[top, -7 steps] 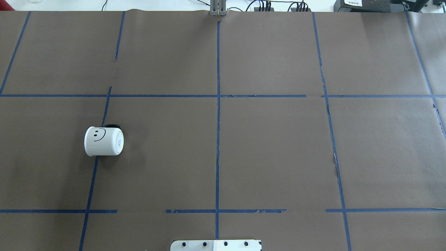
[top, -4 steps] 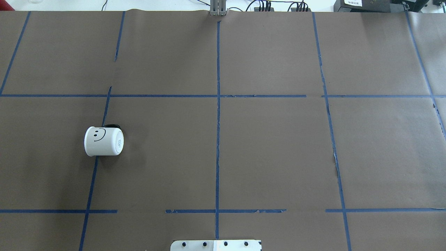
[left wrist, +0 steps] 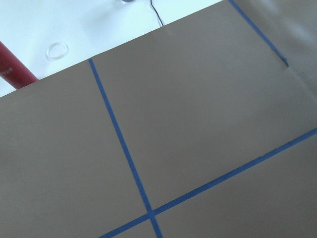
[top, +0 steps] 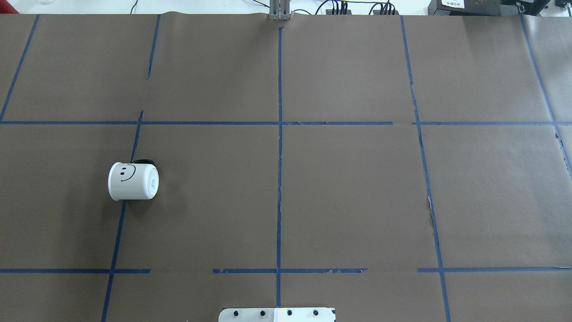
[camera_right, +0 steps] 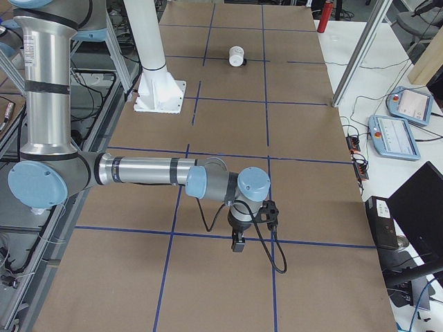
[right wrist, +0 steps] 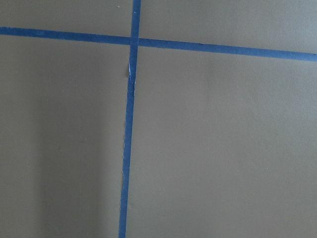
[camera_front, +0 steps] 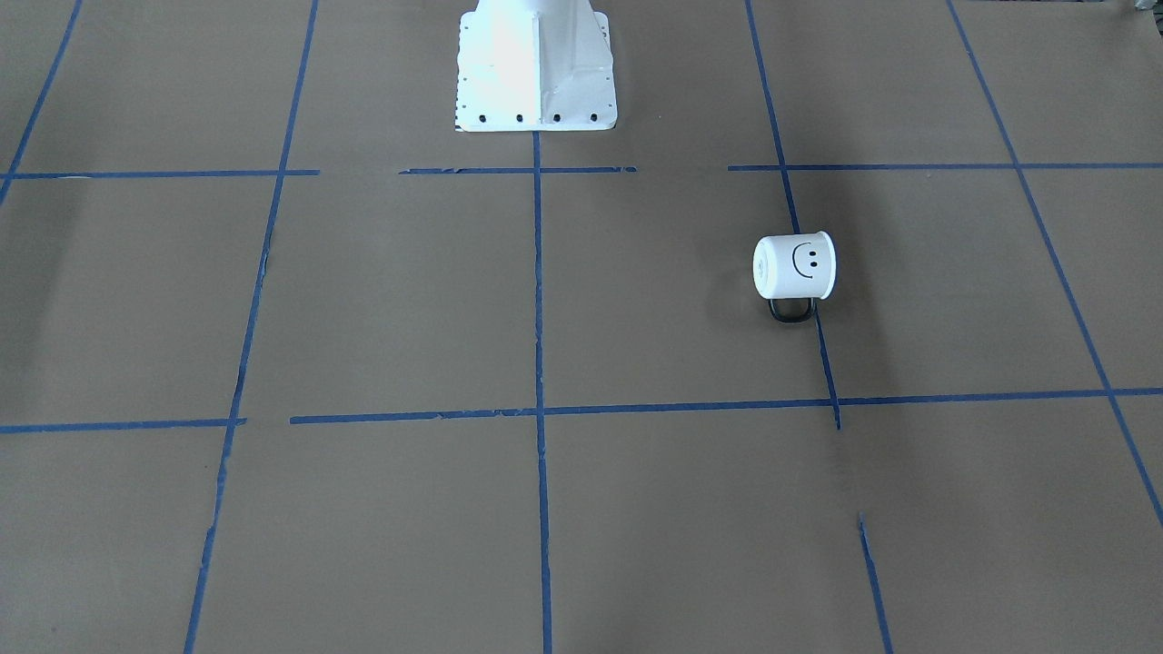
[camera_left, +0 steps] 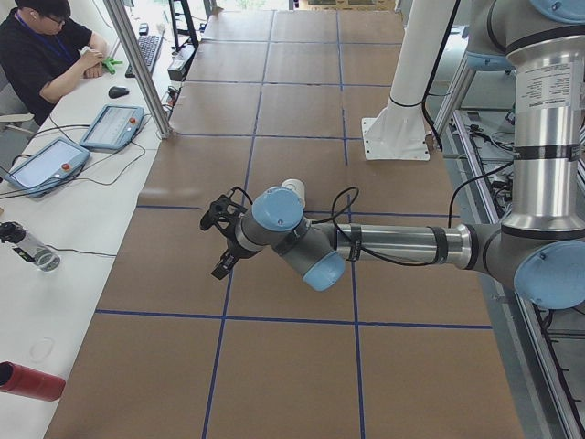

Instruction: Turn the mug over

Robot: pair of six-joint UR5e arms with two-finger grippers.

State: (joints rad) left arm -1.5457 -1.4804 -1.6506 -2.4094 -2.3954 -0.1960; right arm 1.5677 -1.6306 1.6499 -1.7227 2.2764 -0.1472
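Note:
The white mug (top: 132, 181) with a black smiley face lies on its side on the brown paper, on the robot's left half of the table. Its base points to the table's middle, and its black handle (camera_front: 792, 311) lies on the far side from the robot. It also shows in the front view (camera_front: 793, 265) and far off in the right exterior view (camera_right: 237, 55). My left gripper (camera_left: 217, 244) hovers over the table short of the mug. My right gripper (camera_right: 237, 245) hovers far from it. Both show only in side views, and they are open.
The white robot base (camera_front: 536, 64) stands at the table's near-robot edge. Blue tape lines (top: 279, 134) form a grid on the paper. A red bottle (camera_left: 27, 380), tablets (camera_left: 111, 125) and a seated operator (camera_left: 41, 50) are at the side bench.

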